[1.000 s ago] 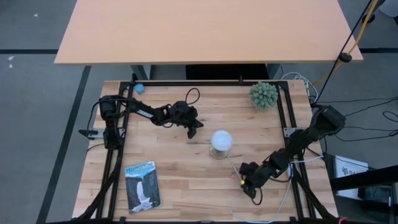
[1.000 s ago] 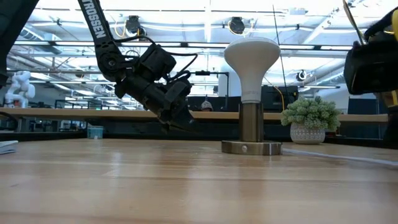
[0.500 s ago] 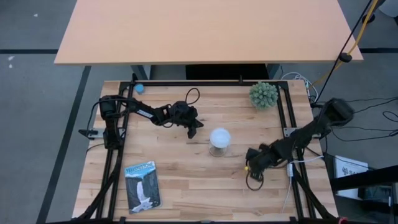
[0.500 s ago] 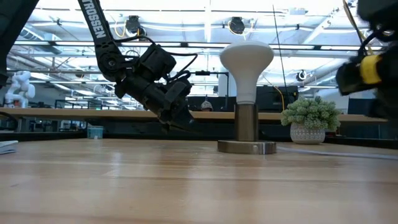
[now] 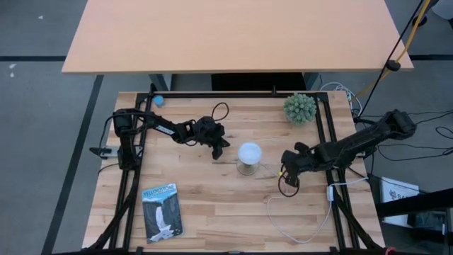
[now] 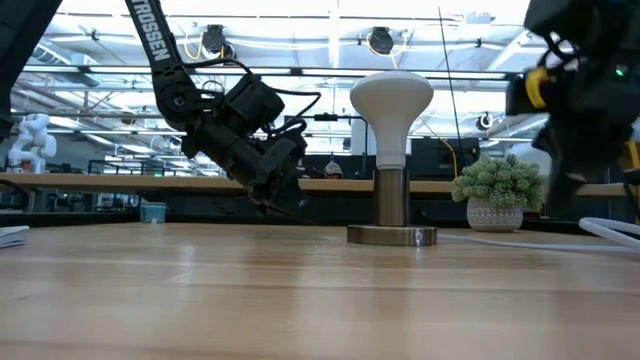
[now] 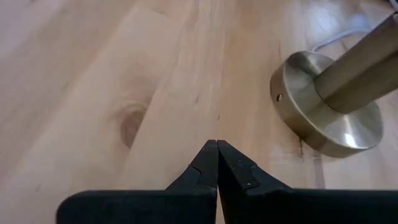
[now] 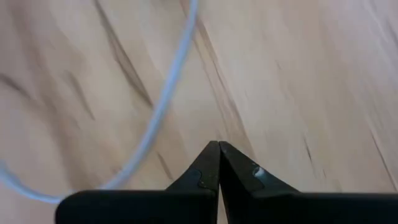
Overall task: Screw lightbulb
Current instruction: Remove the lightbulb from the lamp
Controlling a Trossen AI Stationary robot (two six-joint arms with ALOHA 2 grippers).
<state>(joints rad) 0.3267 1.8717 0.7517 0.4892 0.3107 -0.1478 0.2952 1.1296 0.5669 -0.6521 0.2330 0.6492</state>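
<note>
Where the table's left side begins, a booklet point(image 5: 162, 211) lies flat, well apart from the left gripper point(image 5: 221, 147), which hangs just above the wood with its fingers point(image 7: 205, 163) pressed together on nothing. Just to that gripper's right stands the socket point(image 6: 391, 204) — a metal post on a round base point(image 7: 323, 121) — and the bulb point(image 5: 249, 153) sits upright on top of it, its white dome point(image 6: 391, 97) uppermost and neither gripper touching it. Right of the bulb, the right gripper point(image 5: 288, 174) also has its fingers point(image 8: 206, 165) closed and empty — a white cord point(image 8: 163, 102) runs over the wood just ahead of them. A green spiky plant point(image 5: 300, 108) stands farther back, beyond that gripper.
</note>
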